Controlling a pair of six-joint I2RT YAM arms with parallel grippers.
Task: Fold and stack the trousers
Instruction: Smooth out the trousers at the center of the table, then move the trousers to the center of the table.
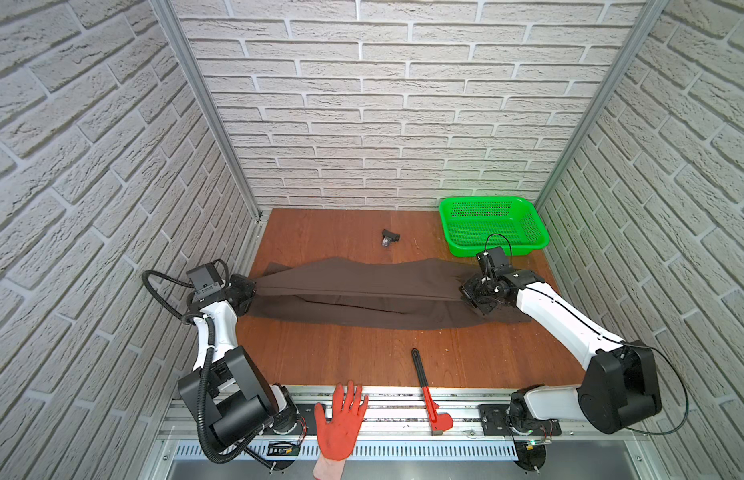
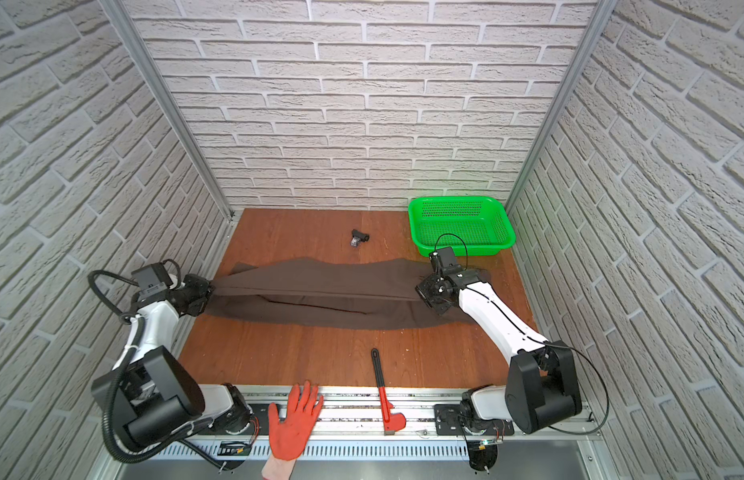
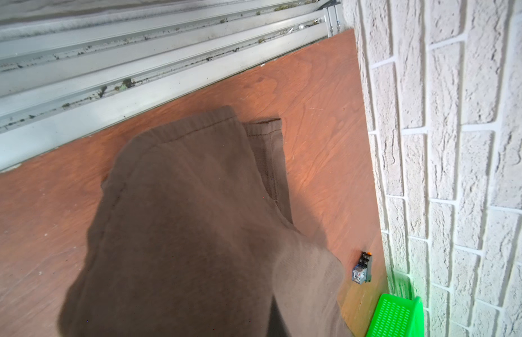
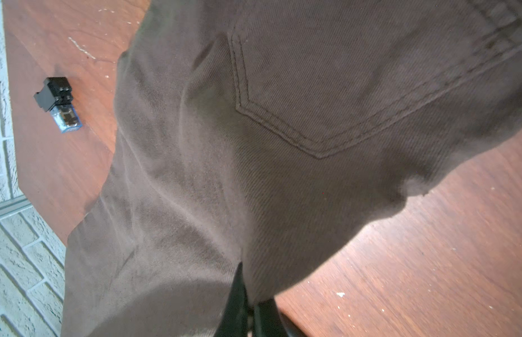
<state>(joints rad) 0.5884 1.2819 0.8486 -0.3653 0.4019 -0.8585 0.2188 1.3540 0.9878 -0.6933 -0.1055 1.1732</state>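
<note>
Trousers (image 1: pixel 362 291), dark brown, one pair: we list them across the middle of the table (image 1: pixel 341 361), long axis running left to right, hems (image 3: pixel 201 125) toward the left end, back pocket (image 4: pixel 312 87) toward the right. We note two layers in both top views: a lower one flat on the wood and an upper one drawn taut and lifted between the arms. Left gripper (image 1: pixel 249 289): at the left end, jaws closed tight on the upper cloth. Right gripper (image 1: pixel 465 296): at the right end, likewise pinched on cloth, each arm nearest its own end. We judge that the coming move turns on carrying that taut edge crosswise to the long axis, both ends level, to lay leg on leg. Green basket (image 1: pixel 493 226): back right, just behind the right gripper. Small black part (image 1: pixel 389 237): behind the trousers, apart. Red wrench (image 1: pixel 428 395) and orange glove (image 1: pixel 341 419): front edge, well apart.
</note>
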